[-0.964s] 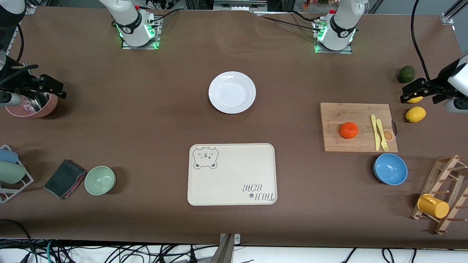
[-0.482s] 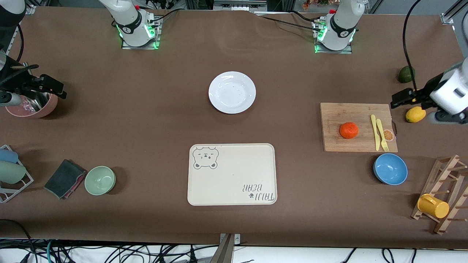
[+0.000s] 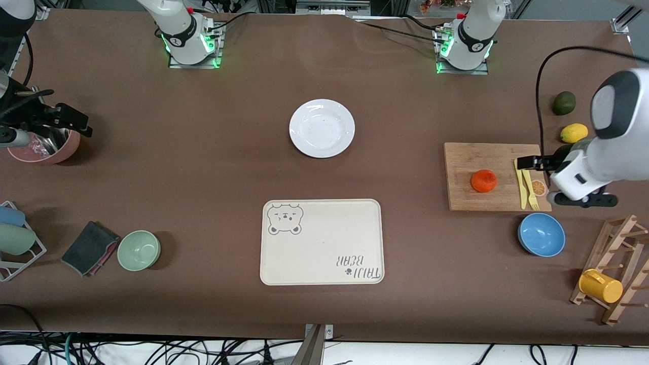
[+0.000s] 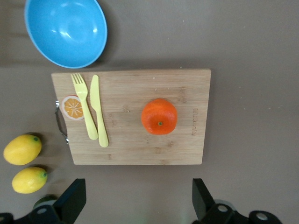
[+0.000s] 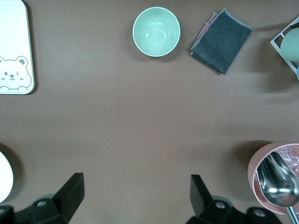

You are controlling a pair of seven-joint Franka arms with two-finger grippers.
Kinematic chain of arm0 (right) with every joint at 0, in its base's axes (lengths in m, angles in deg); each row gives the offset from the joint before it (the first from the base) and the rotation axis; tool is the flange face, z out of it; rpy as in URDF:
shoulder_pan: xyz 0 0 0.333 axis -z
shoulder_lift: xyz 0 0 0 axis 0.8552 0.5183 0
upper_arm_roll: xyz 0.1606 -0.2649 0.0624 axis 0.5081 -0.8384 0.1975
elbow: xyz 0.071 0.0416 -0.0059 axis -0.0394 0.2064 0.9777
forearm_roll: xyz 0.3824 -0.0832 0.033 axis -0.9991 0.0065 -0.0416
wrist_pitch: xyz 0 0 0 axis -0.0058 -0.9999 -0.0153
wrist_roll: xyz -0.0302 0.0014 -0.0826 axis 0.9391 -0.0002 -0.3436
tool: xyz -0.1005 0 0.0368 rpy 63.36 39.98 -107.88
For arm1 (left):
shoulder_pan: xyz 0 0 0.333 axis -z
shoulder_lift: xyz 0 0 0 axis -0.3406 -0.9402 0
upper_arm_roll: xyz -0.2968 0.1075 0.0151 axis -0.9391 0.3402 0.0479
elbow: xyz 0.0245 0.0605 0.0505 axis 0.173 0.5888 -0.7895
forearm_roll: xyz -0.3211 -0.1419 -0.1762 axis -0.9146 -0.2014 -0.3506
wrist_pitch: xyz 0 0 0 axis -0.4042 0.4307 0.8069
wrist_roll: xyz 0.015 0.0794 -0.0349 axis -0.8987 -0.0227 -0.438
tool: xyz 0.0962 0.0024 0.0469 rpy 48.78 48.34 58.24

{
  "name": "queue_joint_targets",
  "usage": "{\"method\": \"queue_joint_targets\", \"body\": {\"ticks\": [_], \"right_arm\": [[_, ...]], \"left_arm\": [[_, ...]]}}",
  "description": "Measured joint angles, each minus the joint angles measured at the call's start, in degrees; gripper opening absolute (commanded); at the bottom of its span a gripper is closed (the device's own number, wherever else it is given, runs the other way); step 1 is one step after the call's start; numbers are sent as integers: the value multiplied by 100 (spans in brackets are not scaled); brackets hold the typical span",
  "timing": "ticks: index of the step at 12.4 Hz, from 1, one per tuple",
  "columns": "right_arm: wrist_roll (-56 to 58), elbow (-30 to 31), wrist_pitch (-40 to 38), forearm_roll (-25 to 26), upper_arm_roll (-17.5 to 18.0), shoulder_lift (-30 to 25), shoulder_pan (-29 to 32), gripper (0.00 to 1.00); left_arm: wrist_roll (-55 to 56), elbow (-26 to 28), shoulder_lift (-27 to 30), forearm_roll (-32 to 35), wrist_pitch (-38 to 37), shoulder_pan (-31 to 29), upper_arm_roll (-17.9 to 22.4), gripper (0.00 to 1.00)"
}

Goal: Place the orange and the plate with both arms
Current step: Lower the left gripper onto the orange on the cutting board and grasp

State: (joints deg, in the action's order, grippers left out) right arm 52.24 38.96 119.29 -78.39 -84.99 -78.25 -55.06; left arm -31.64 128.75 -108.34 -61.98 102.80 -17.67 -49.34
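Set out loose on the cutting board [image 3: 466, 197], at nine o'clock from the yellow knife [image 3: 518, 182] and fork [image 3: 530, 190]: the orange [image 3: 483, 181], stem dimple up, touching nothing but the wood. Probably parked there so as not to roll and to leave clear air on every side for a grasp from above.

At the middle of the tabletop [image 3: 203, 177], at twelve o'clock from the bear-print tray [image 3: 324, 243] and farther from the front camera than it: the plate [image 3: 322, 128], flat, bare, well apart from the orange. Looks laid out that way to give each arm one item, with the empty tray as the likely goal for both.

Hovering over the board's end toward the left arm's side, at three o'clock from the orange and above the cutlery: the left end effector [image 4: 138, 186], fingers spread wide, gripping nothing, touching nothing. Judged to be lining up on the orange, not yet over it.

Waiting over the pink cup [image 3: 45, 149] at the right arm's end, at nine o'clock from the plate and well apart from it: the right end effector [image 5: 135, 182], fingers likewise wide apart and empty.
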Motion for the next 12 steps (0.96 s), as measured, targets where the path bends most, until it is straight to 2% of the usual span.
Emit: {"method": "queue_joint_targets", "body": {"ticks": [3,5,7,12], "right_arm": [[0,1,-49,0,0,0,0,100],[0,2,-68,0,0,0,0,100],[0,2,-72,0,0,0,0,100],[0,3,-77,0,0,0,0,100]], "left_arm": [[0,41,-720,0,511,6,-11,100],[0,166,-982,0,866,6,-16,100],[0,532,-1048,-2,1346,8,-37,100],[0,1214,-1053,-118,1856,8,-73,100]]}}
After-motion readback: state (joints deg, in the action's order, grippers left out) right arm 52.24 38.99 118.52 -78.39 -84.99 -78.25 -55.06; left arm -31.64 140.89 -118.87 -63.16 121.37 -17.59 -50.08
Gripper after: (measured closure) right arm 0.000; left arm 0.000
